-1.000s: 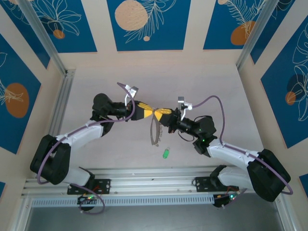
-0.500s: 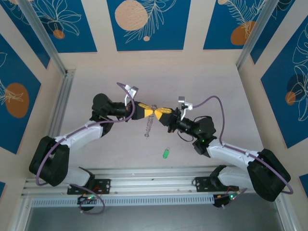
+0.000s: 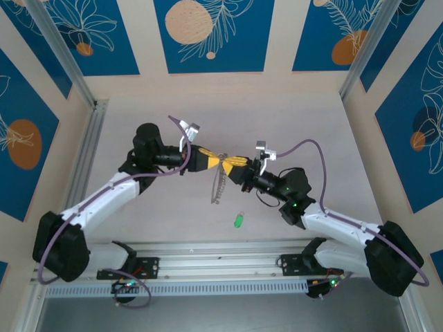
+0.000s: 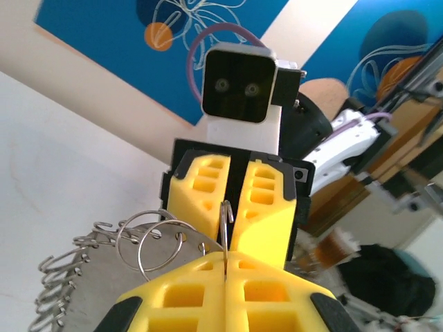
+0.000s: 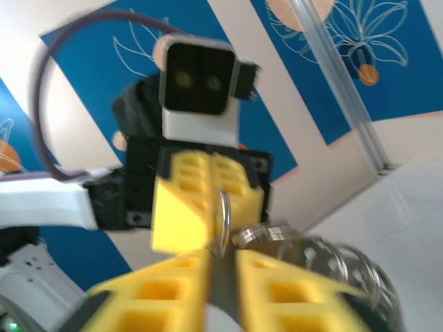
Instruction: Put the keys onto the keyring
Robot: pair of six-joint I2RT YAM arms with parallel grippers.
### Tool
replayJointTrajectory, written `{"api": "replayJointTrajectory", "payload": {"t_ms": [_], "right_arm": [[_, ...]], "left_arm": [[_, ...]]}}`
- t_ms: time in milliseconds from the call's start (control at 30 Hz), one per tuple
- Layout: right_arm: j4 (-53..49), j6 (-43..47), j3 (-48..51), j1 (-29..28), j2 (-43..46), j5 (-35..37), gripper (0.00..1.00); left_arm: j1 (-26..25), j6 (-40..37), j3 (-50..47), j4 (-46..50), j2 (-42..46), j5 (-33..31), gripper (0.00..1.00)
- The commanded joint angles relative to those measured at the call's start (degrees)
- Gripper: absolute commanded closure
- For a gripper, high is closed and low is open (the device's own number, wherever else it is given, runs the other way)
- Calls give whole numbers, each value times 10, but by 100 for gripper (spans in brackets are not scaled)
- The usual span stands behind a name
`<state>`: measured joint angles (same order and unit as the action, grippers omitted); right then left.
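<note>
The keyring hangs in the air above the table's middle, a floppy band fringed with small silvery rings. My left gripper comes in from the left and is shut on a thin wire ring at the band's top. Tip to tip against it, my right gripper has its yellow fingers a little apart, the wire ring standing loose in the gap. The green key lies on the table in front of both grippers, apart from the loop.
Purple cables arch over both wrists. An aluminium rail runs along the near table edge by the arm bases, and blue patterned walls stand at the back and sides.
My left gripper has shut on the ring and its arm has stretched out. The right jaws have parted slightly. The hanging loop has swung and turned edge-on.
</note>
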<state>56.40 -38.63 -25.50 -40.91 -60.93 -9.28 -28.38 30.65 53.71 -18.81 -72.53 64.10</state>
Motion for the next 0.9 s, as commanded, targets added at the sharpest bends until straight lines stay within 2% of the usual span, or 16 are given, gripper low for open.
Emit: {"api": "replayJointTrajectory", "payload": {"t_ms": [0,33,67,133,233,333,500,733,867], "right_arm": [[-96,48,6,-2,32,45,63],[-128,57,4,-1,45,50,50],[-161,66,0,-1,59,55,43],[-286,83,-20,1,99,80,33],[-475,90,-48,4,164,118,21],[-671,65,-85,4,196,157,15],[-903,-8,-126,-13,169,176,14],[-1001,-75,-135,-55,89,144,14],[-953,-91,-101,-57,69,132,17]], "left_arm": [[3,-180,57,249,28,-62,100],[3,-205,74,298,26,-86,100],[3,-233,92,348,23,-109,100],[2,-291,131,461,14,-172,100],[-5,-340,162,566,2,-259,100],[-13,-372,176,627,-8,-342,100],[-32,-406,160,664,-13,-401,100],[-36,-413,136,650,14,-371,100],[-37,-407,113,629,31,-352,100]]}}
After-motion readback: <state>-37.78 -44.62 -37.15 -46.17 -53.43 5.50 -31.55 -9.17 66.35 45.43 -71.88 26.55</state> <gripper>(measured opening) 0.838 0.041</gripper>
